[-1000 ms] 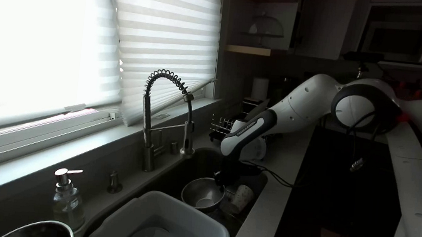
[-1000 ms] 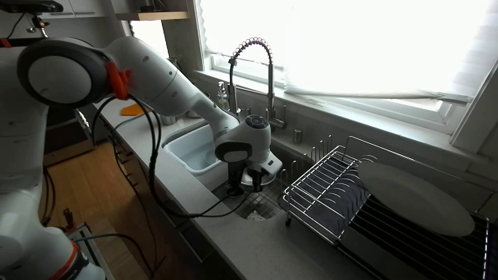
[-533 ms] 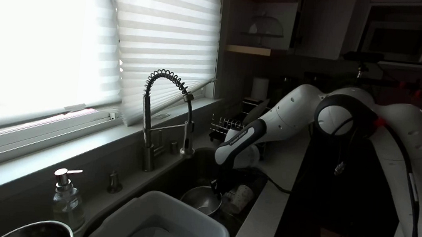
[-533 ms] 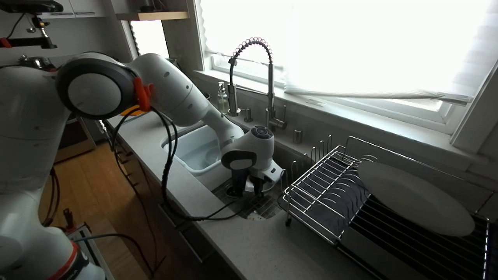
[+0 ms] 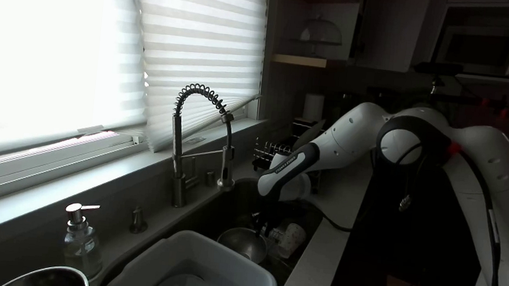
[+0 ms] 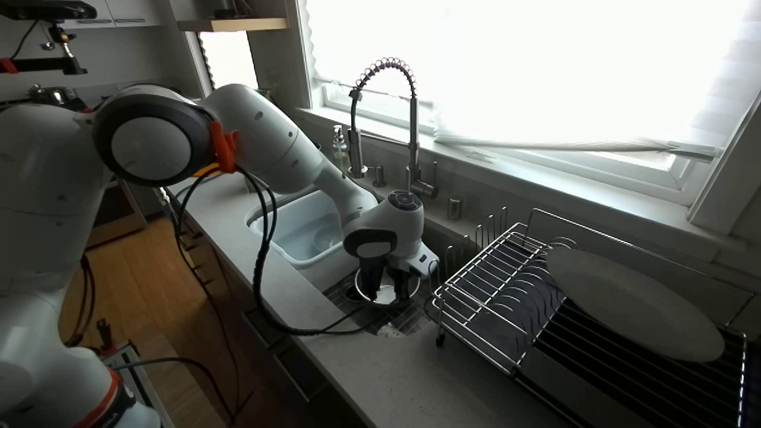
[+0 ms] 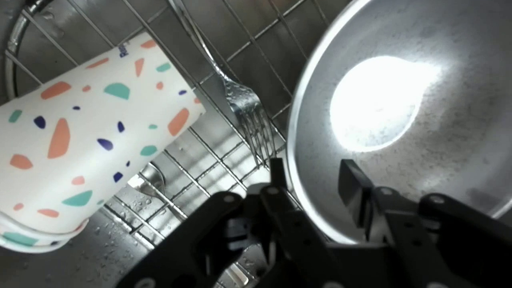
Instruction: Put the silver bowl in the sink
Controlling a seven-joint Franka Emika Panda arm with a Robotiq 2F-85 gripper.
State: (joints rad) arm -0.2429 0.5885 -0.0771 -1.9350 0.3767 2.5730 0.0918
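The silver bowl [image 7: 448, 136] sits inside the dark grey sink [image 5: 242, 198], on or just above the wire grid, behind the white tub. It shows in both exterior views, here [image 5: 241, 241] and here [image 6: 385, 293]. My gripper [image 7: 314, 164] is open at the bowl's near edge. One finger is outside the rim and the other is over the inside, with gaps to the rim on both sides. In the exterior views the gripper [image 6: 388, 289] points down into the sink, and its fingertips [image 5: 263, 231] are dark. The coil-spring tap [image 5: 177, 145] rises behind the sink.
A spotted white cup [image 7: 104, 128] and a fork [image 7: 245, 100] lie on the sink grid beside the bowl. The white tub [image 5: 243, 258] fills the other end of the sink. A dish rack [image 6: 493, 303] with a plate [image 6: 636, 303] stands beside the sink. A soap bottle [image 5: 83, 248] stands behind.
My gripper has come down into the sink with the bowl. The bowl was tilted and higher at the fingers; now it sits lower and flatter, and the fingers are apart from its rim.
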